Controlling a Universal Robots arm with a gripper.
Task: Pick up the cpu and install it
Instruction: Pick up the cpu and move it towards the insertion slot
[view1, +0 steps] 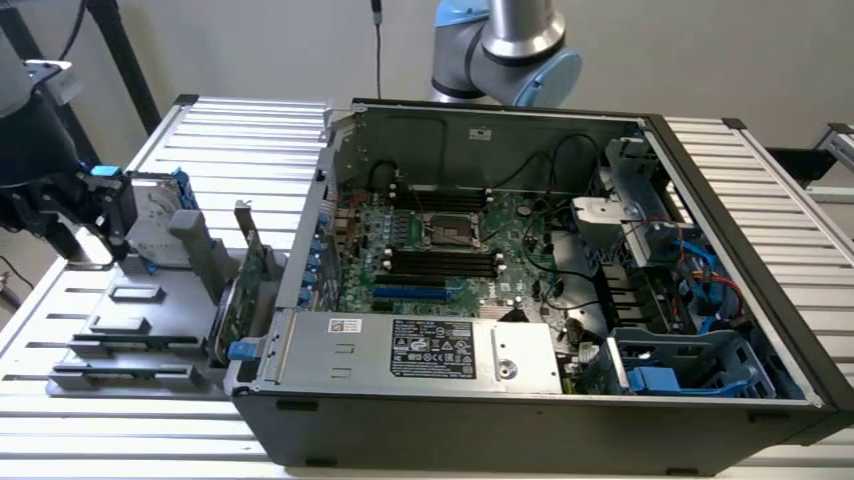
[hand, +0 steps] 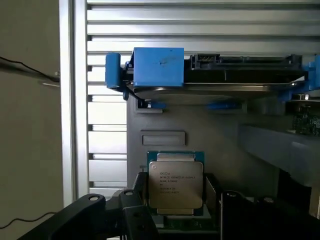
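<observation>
So there's one chip (hand: 176, 182) here, square with a dull silver lid and some printing on it. It's held up above the single grey holder (hand: 210, 145) near the counter (view1: 747, 160) edge on the exterior view's left. The one claw (hand: 177, 205) is right down over it, closed on it, with a dark finger (hand: 132, 212) on each side of the chip, so two fingers around one chip. Both are touching it. The chip looks like it's lifted out of the holder. Just beyond it in the holder is one hard drive (hand: 225, 75) with blue rails, and in the exterior view one green card (view1: 238, 290) stands on edge at the holder's case-side end. The one open computer case (view1: 534, 420) fills the middle of the counter. Inside it, one socket (view1: 451, 230) sits in the middle of the board with nothing in it, and one grey box with a black label (view1: 334, 350) lies along the near wall.
</observation>
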